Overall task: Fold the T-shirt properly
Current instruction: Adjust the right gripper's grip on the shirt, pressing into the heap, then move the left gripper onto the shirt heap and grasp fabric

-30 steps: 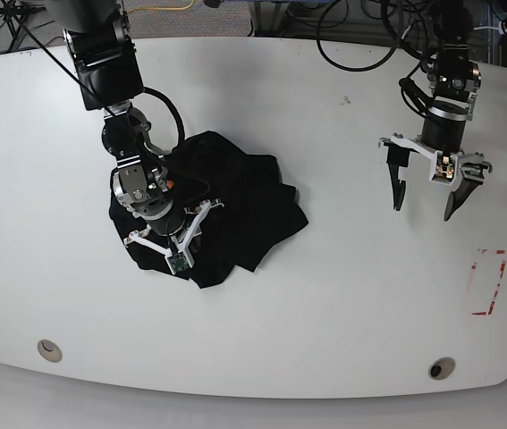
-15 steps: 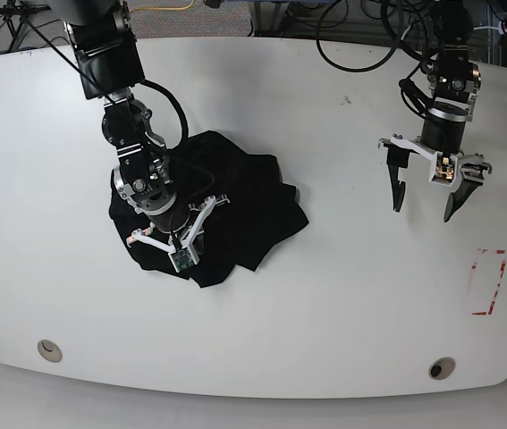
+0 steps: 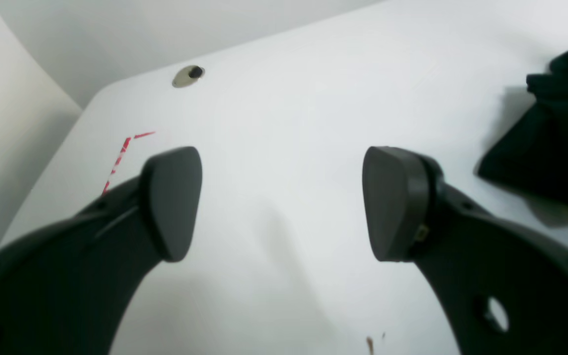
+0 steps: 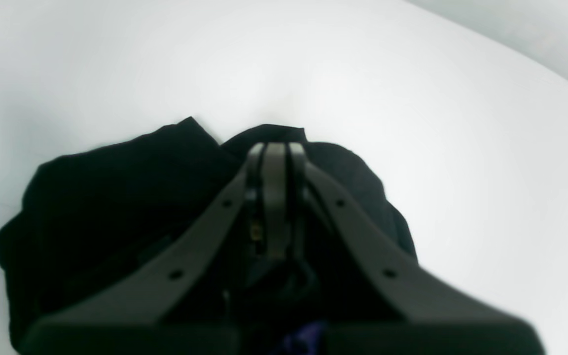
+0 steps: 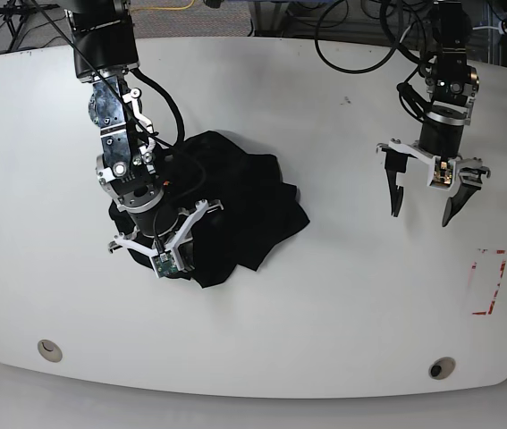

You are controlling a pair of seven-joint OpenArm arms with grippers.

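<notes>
base view: right gripper [image 5: 156,253] has shut empty above the crumpled black soft-fabric t-shirt [image 5: 244,210] near the white desk's [image 5: 325,304] left edge; left gripper [image 5: 426,198] hangs wide, empty.

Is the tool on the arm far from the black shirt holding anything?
No, the left tool is wide open over the bare white table, with nothing between its pads and the T-shirt off to the side.

The T-shirt [image 5: 235,210] is soft, matt black cloth, creased. The table [image 5: 342,295] is smooth white with slight sheen. The fingers [image 3: 175,197] look matt dark plastic.
</notes>
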